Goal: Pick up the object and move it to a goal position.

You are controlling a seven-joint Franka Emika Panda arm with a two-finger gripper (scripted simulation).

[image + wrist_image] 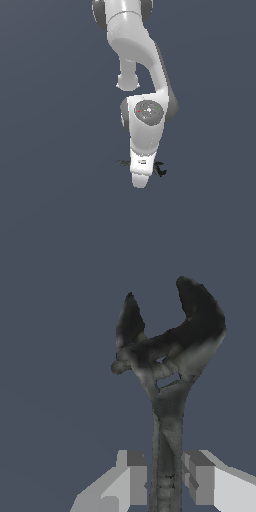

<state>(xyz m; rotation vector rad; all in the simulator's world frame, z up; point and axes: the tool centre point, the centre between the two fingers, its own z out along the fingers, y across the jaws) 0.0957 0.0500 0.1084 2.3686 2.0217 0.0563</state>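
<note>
The object is a dark grey-black wrench with an open forked jaw. In the wrist view it fills the middle of the picture, and its straight handle runs down between my two fingers. My gripper is shut on that handle, with one grey finger against each side. In the exterior view the white hand points down and hides the fingers. Only the object's two dark ends stick out on either side of the hand. Whether it touches the floor I cannot tell.
A plain dark blue-grey floor lies all around. The white arm comes down from the top of the exterior view. No other objects or goal marker show.
</note>
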